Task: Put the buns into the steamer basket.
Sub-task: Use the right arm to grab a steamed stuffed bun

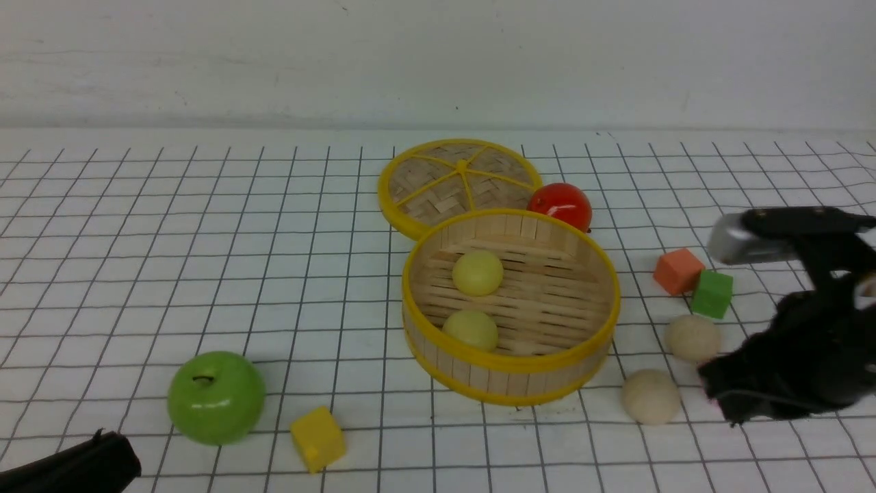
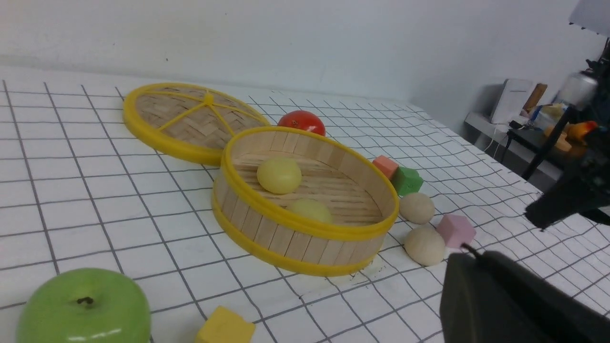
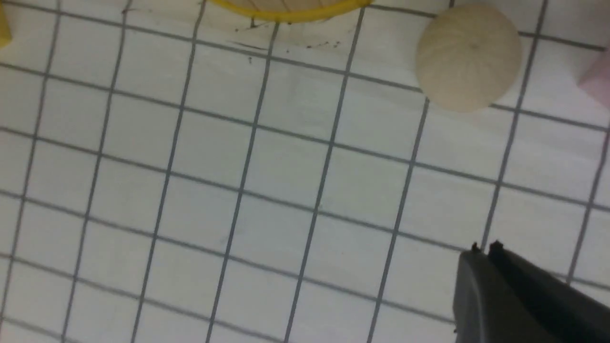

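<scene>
The steamer basket (image 1: 512, 378) (image 2: 286, 240) stands mid-table, and only its yellow rim (image 3: 286, 14) shows in the right wrist view. Two pale yellow buns (image 1: 477, 272) (image 1: 471, 330) lie inside it. Two cream buns (image 1: 692, 337) (image 1: 650, 395) rest on the cloth to its right. My right gripper (image 1: 725, 404) (image 3: 483, 247) hovers just right of the nearer cream bun (image 3: 469, 57), shut and empty, apart from it. My left gripper (image 1: 102, 455) (image 2: 469, 252) is raised at the near left, shut, holding nothing.
The woven lid (image 1: 460, 181) and a red tomato (image 1: 561, 205) lie behind the basket. Orange (image 1: 677, 270) and green (image 1: 712, 294) cubes sit at the right, with a pink cube (image 2: 456, 230) by the cream buns. A green apple (image 1: 215, 397) and yellow cube (image 1: 318, 438) are near left.
</scene>
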